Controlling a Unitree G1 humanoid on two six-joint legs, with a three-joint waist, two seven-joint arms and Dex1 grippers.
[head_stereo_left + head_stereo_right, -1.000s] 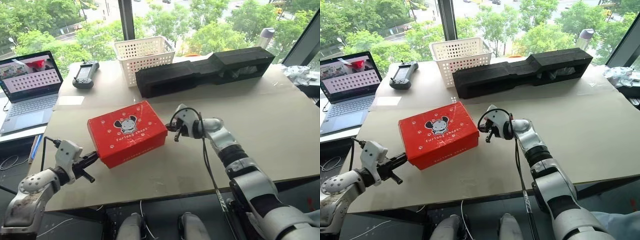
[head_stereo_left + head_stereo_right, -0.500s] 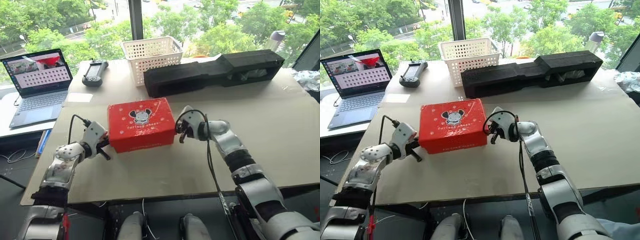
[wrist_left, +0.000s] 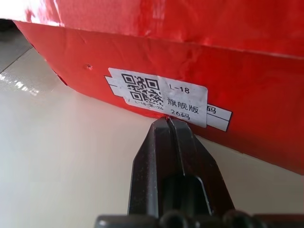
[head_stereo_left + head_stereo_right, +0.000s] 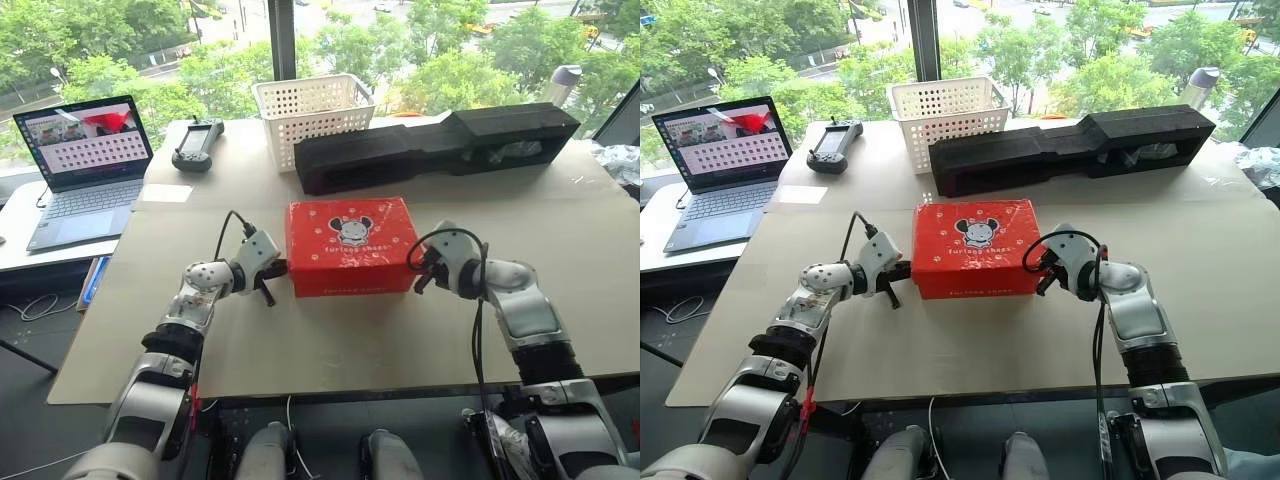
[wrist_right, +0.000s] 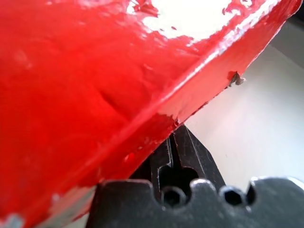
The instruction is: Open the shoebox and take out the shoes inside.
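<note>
The red shoebox (image 4: 350, 245) lies shut in the middle of the table, its mouse-face lid up and its long side facing me. My left gripper (image 4: 276, 268) is shut, its tip against the box's left end, at the white label (image 3: 156, 95). At the box's right end my right gripper (image 4: 419, 272) is shut too, its tip tucked under the lid's lower edge (image 5: 190, 90) in the right wrist view. The shoes are hidden inside the closed box.
A white lattice basket (image 4: 312, 105) and a long black foam block (image 4: 440, 145) stand behind the box. At the far left are an open laptop (image 4: 85, 150), a black controller (image 4: 198, 145) and a white sheet (image 4: 165, 193). The table's front edge (image 4: 330, 385) runs close below my arms.
The box has slid to the right and turned square to me. My left gripper followed along at its left end, and my right gripper drew back to the right with it.
</note>
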